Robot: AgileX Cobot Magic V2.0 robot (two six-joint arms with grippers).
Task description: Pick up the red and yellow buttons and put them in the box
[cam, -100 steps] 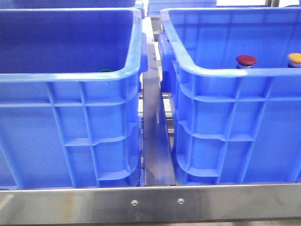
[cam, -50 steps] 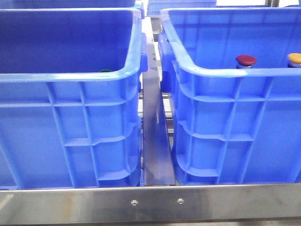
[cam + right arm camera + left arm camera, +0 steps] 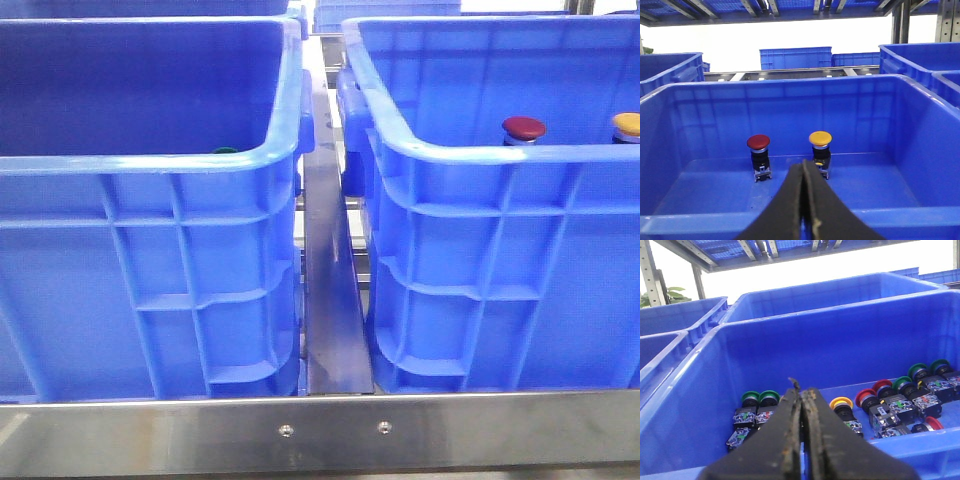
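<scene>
The red button point(image 3: 523, 127) and the yellow button point(image 3: 627, 123) stand upright in the right blue box point(image 3: 470, 155); only their caps show over its front rim. In the right wrist view the red button point(image 3: 758, 143) and the yellow button point(image 3: 820, 138) stand side by side on the box floor point(image 3: 715, 195) near the far wall. My right gripper point(image 3: 804, 163) is shut and empty, over the box's near rim, apart from both buttons. My left gripper point(image 3: 801, 390) is shut and empty, over the near rim of the left crate point(image 3: 700, 390). Neither gripper shows in the front view.
The left crate point(image 3: 150, 165) holds several push buttons with contact blocks: green ones point(image 3: 760, 398), a yellow one point(image 3: 841, 403), red ones point(image 3: 866, 396). A green cap point(image 3: 224, 151) peeks over its front rim. A metal rail point(image 3: 328, 290) runs between the crates. More blue crates stand behind.
</scene>
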